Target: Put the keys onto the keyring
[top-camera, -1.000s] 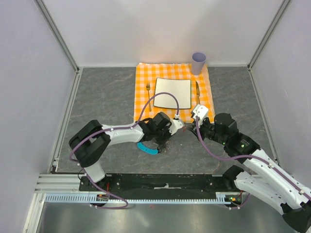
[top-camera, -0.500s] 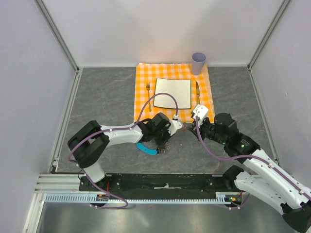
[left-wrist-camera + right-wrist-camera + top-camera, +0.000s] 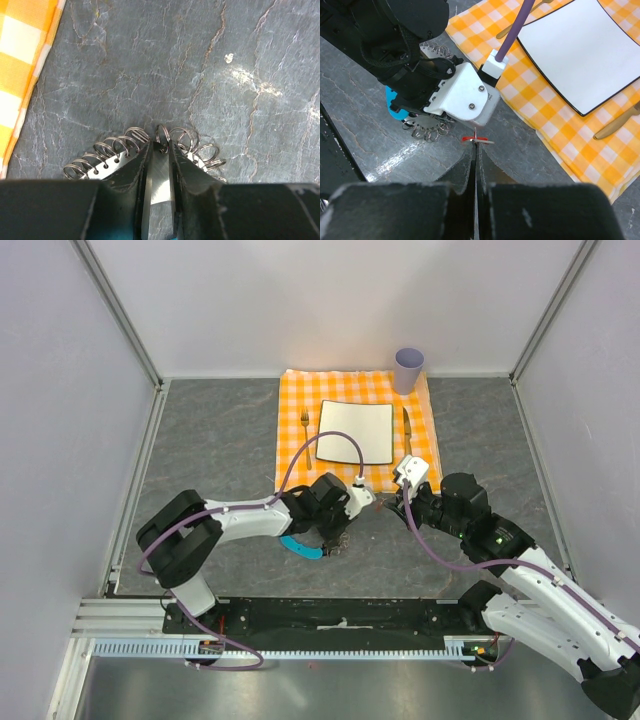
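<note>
Two arms meet low over the grey worktop (image 3: 200, 440). Only the left wrist view shows the left fingers (image 3: 145, 157) up close. They stand narrow, closed on a thin bright metal strip of the one keyring (image 3: 107, 155). One bunch of wire rings fans out to the left of the fingertips, a second bunch lies to their right, and one small ring sits just ahead of the gap. The top view adds the keyring's single blue tab (image 3: 300, 545), lying back from those fingertips under the wrist. The one key (image 3: 472, 139) shows clearly only from the right wrist. Its red head sits at the very tips of the right fingers (image 3: 475, 162), which are pressed together on it, near the rings but apart from them. Well beyond both pairs of fingers, the top view takes in one orange checked cloth (image 3: 295, 465). On it are one fork (image 3: 304, 423), one white plate (image 3: 355, 432), one knife (image 3: 407, 428) and, seen nowhere else, one lilac cup (image 3: 408, 368).
</note>
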